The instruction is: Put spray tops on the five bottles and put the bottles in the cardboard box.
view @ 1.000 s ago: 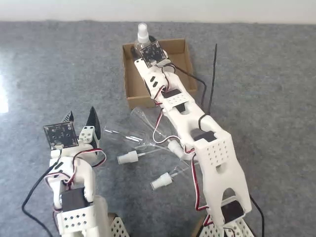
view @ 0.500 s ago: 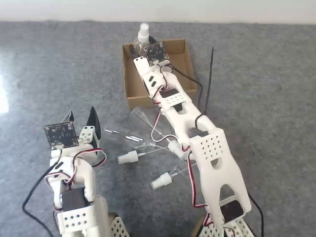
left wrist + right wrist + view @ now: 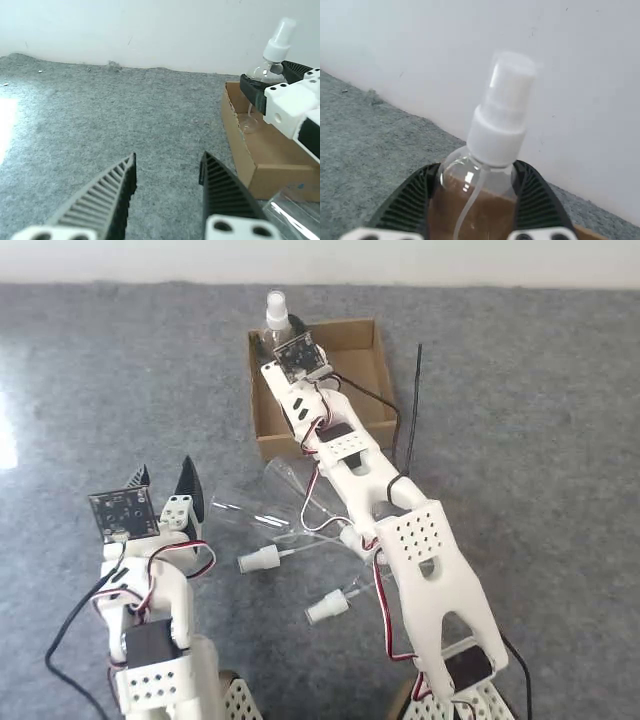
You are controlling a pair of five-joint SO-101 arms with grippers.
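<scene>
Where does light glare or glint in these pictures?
High view: a bright patch washes out the grey carpet at the left edge. Left wrist view: a similar glare on it. Right wrist view: small glints on the clear plastic bottle with a white spray top.

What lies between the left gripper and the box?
Bare carpet separates the left gripper from the box. This shows in the left wrist view, and the high view agrees.
</scene>
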